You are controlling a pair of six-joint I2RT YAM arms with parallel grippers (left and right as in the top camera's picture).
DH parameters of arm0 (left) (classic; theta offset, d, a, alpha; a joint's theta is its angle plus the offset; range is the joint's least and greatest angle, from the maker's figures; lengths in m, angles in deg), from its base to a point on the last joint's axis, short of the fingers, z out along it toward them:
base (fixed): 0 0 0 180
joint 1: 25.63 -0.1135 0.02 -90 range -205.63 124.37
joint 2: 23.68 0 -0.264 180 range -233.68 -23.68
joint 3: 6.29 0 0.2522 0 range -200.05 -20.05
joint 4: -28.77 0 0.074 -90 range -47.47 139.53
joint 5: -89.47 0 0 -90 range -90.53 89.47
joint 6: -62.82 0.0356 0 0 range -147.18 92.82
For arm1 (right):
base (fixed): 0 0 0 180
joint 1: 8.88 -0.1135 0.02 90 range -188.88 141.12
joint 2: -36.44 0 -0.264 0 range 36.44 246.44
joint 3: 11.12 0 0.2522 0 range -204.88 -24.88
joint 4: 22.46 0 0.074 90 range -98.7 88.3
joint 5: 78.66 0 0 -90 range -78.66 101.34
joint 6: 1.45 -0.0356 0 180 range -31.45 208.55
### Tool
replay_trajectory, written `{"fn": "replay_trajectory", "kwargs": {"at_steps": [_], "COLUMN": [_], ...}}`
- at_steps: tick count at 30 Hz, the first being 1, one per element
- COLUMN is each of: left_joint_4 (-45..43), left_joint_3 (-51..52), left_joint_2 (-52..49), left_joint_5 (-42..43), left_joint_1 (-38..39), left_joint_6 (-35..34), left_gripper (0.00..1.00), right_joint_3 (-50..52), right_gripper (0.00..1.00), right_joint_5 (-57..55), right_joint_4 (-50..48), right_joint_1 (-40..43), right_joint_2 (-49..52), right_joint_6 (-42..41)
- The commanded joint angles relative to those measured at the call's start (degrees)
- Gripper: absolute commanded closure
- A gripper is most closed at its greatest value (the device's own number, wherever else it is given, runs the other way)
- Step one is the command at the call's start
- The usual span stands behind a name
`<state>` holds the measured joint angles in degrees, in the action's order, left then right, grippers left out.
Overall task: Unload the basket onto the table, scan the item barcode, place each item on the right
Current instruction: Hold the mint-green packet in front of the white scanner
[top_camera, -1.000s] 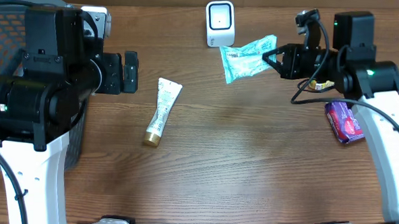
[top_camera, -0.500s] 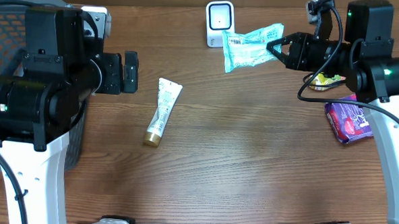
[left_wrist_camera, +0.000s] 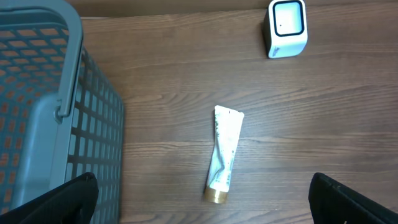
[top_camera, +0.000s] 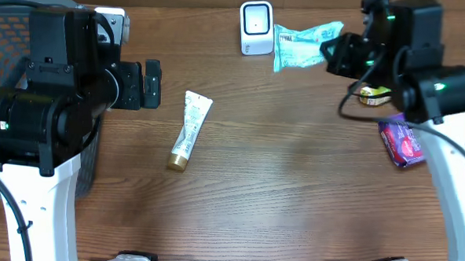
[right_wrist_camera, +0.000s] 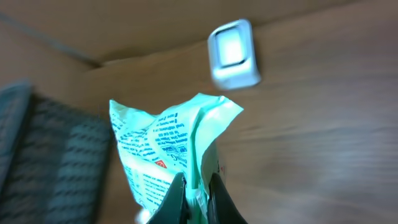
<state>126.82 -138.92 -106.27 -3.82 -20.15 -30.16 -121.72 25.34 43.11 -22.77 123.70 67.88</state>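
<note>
**One packet now level with the scanner**

Nothing on the left has moved. The left fingers (left_wrist_camera: 69, 198) hang spread as wide as they go, holding nothing, over the bench (top_camera: 292, 196) beside the grey basket (left_wrist_camera: 37, 93). The tube (top_camera: 189, 129) lies where it lay a second ago, flat and untouched.

At the far edge stands the white scanner (top_camera: 255, 28). The green packet (top_camera: 303, 45) has just been carried away from the near side and swung round. A second ago it hung lower and to the right of the scanner. Now it is held clear of the bench just right of the scanner and level with it, close but seemingly not touching. The right fingers (right_wrist_camera: 175, 200) are pinched fully shut on the packet's bottom edge.

That looks like the presenting step of the scan. Printed text faces the wrist camera, but whether the barcode faces the scanner's window cannot be told.

Further right, a small yellow item (top_camera: 373, 93) and a purple pack (top_camera: 403, 142) lie on the bench as before.
</note>
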Motion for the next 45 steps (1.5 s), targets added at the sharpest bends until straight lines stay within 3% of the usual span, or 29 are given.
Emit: {"fn": "replay_trajectory", "kwargs": {"at_steps": [1,4,8,11,14,20,24,30,45], "left_joint_4": [-0.1,-0.1,-0.1,-0.1,-0.1,-0.1,-0.1,-0.1,-0.1], "left_joint_3": [-0.5,-0.5,-0.5,-0.5,-0.5,-0.5,-0.5,-0.5,-0.5], "left_joint_2": [0.1,0.1,0.1,0.1,0.1,0.1,0.1,0.1,0.1], "left_joint_5": [-0.1,-0.1,-0.1,-0.1,-0.1,-0.1,-0.1,-0.1,-0.1], "left_joint_1": [-0.3,-0.3,-0.3,-0.3,-0.3,-0.3,-0.3,-0.3,-0.3], "left_joint_6": [0.4,0.4,0.4,0.4,0.4,0.4,0.4,0.4,0.4], "left_gripper": [0.0,0.0,0.0,0.0,0.0,0.0,0.0,0.0,0.0], "right_joint_3": [-2.5,-2.5,-2.5,-2.4,-2.5,-2.4,-2.4,-2.4,-2.4], "right_gripper": [0.96,0.96,0.96,0.96,0.96,0.96,0.96,0.96,0.96], "right_joint_5": [-31.1,-51.7,-69.3,-69.7,-69.2,-57.8,-57.6,-49.1,-46.4], "right_joint_4": [-2.4,-8.1,-27.7,-37.7,-48.4,-58.1,-69.9,-73.7,-77.3], "right_joint_1": [-8.8,-14.6,-19.4,-19.6,-19.5,-18.0,-17.4,-17.1,-16.4], "right_joint_2": [2.1,6.8,17.3,23.5,29.0,36.0,40.2,41.4,45.5], "right_joint_6": [2.1,7.3,31.2,49.9,62.2,78.2,89.6,93.1,93.1]}}
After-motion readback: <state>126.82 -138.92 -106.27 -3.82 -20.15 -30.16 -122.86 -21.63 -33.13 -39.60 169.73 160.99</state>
